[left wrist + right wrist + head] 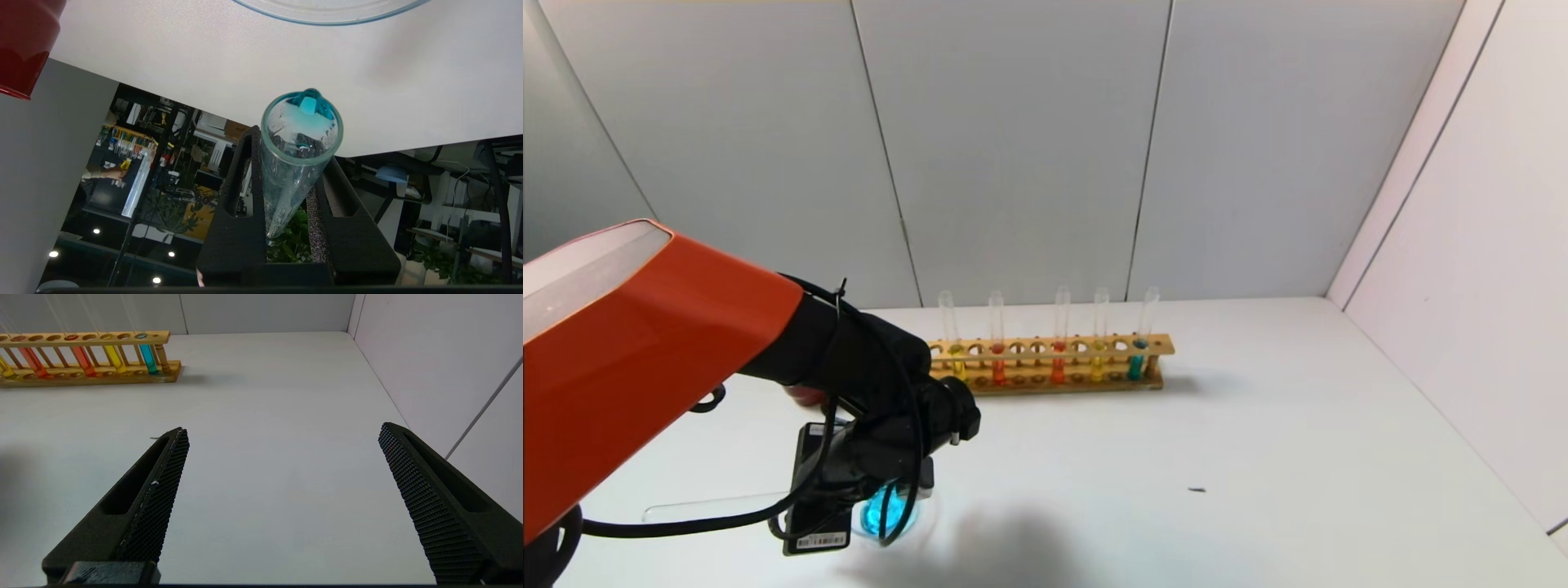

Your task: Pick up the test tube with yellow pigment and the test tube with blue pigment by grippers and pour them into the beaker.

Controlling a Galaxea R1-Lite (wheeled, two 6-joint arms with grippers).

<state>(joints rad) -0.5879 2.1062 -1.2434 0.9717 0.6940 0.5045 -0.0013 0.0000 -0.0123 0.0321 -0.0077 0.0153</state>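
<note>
My left gripper (866,482) is shut on the test tube with blue pigment (286,192). The tube (719,506) lies about level and sticks out to the left of the gripper. It is nearly empty, with a blue drop at its mouth. The beaker (890,510) stands under the gripper with blue liquid in it; its rim shows in the left wrist view (327,18). A test tube with yellow pigment (1098,359) stands in the wooden rack (1045,380), as does a second yellow one (953,359). My right gripper (282,428) is open and empty over bare table.
The rack also holds two orange-red tubes (1058,363) and a blue one (1135,359). A dark red cup (24,41) stands behind my left arm. Walls close the back and right. The table's left edge lies well away from the held tube's mouth.
</note>
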